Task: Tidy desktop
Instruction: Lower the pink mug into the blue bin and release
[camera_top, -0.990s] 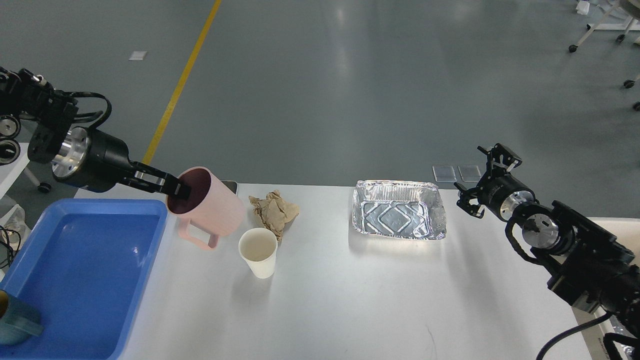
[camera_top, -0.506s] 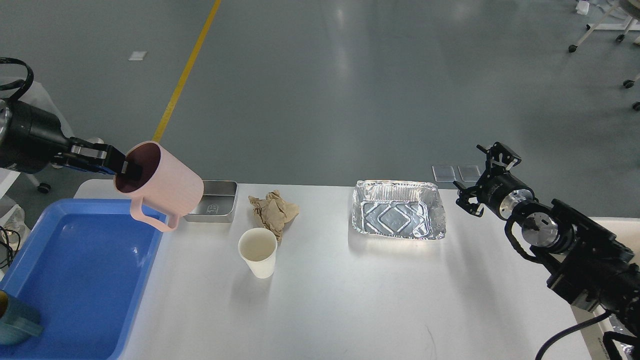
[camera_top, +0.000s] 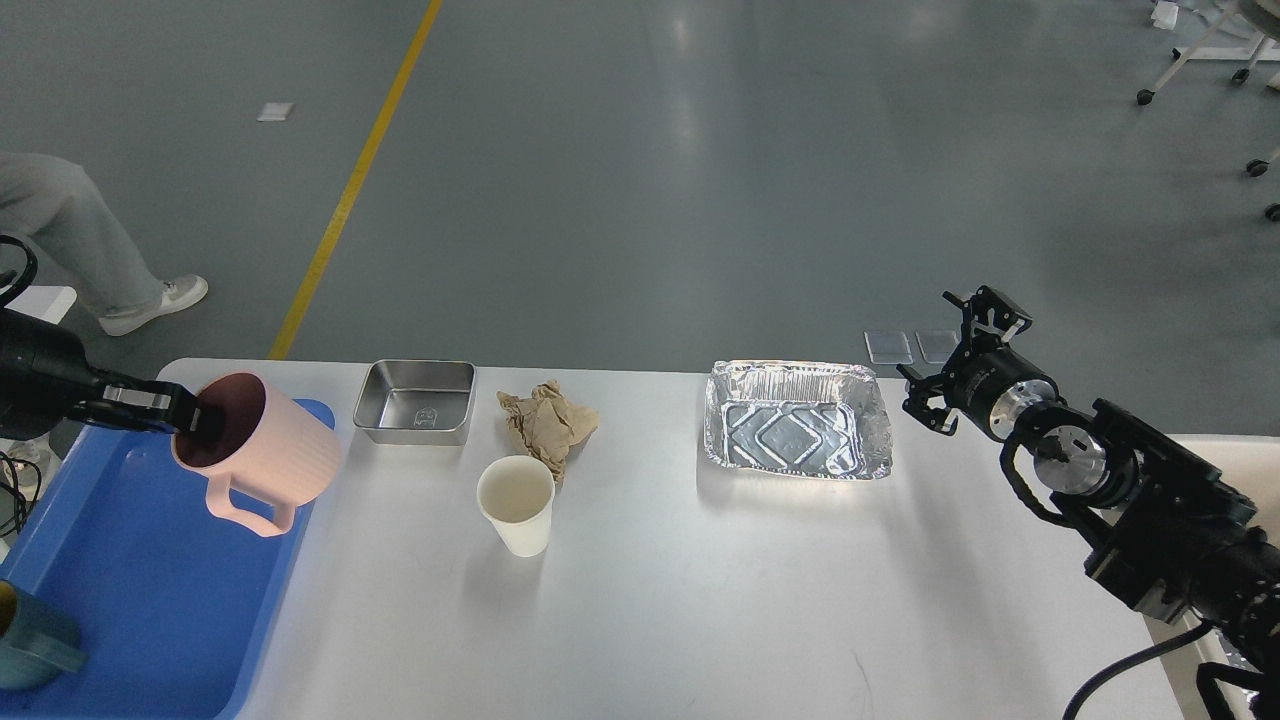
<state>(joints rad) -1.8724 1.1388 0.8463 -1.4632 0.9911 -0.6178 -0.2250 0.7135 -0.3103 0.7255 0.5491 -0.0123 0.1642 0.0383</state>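
Note:
The white desktop (camera_top: 700, 600) carries a white paper cup (camera_top: 516, 504), a crumpled brown paper (camera_top: 546, 421), a small steel tray (camera_top: 417, 400) and a foil tray (camera_top: 796, 419). My left gripper (camera_top: 195, 418) is shut on the rim of a pink mug (camera_top: 260, 462), holding it tilted above the right part of the blue tray (camera_top: 140, 590). My right gripper (camera_top: 950, 365) hovers open just right of the foil tray, holding nothing.
A teal mug (camera_top: 30, 640) sits in the blue tray's near left corner. A person's leg and shoe (camera_top: 90, 250) stand on the floor behind the table's left end. A smaller table edge (camera_top: 1215, 445) lies at the left.
My left gripper carried the pink mug leftward, from beside the paper to above the blue tray, uncovering the steel tray. My right gripper edged slightly left. A person's leg came into view.

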